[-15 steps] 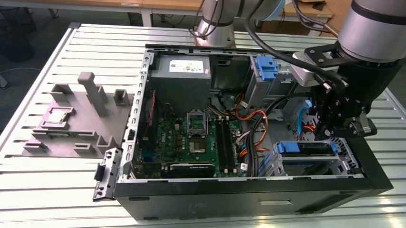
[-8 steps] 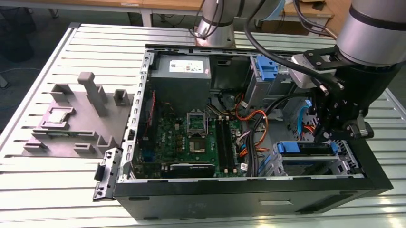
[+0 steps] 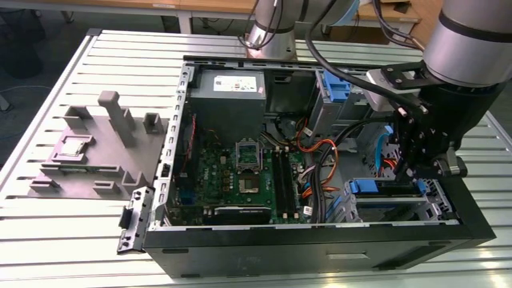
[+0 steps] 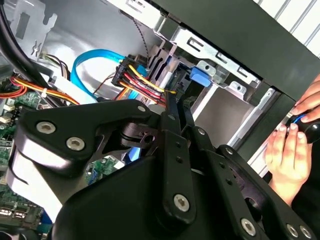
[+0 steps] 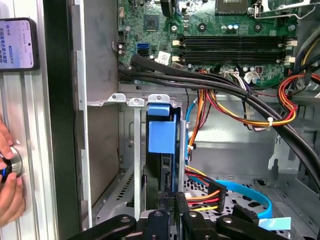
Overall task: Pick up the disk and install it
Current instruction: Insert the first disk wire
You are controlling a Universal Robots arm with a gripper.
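While my arm reaches into the open case [image 3: 320, 252] at the exterior view's right, my gripper [image 5: 167, 201] sits inside the drive cage [image 5: 134, 150]. Its fingers [image 4: 172, 125] are drawn close together, pinching the near end of the disk [image 5: 162, 135].

- Disk: stands on edge in the cage, thin side toward the first wrist camera. Its long axis is in line with my fingers. The blue carrier end points away from me, toward the cage's metal tabs and the motherboard [image 5: 225, 30] beyond.
- One flat side runs just beside a cage rail; the other faces the cabling.
- Cables: a red, yellow and black power bundle [image 5: 205, 192] ends in a plug just beside my fingers. A flat blue data cable [image 5: 250, 192] loops near it. Thick black cables [image 5: 225, 87] cross between the cage and the motherboard.
- Second wrist view: a blue latch [image 4: 199, 77] sits on the cage past my fingertips.
- Outside the case wall: a person's hand [image 5: 10, 175] on a round knob, and a phone [image 5: 17, 44] lying on the slatted table [image 3: 80, 240].
- Exterior view: a grey fixture [image 3: 96, 150] on the table left of the case, well apart from me.
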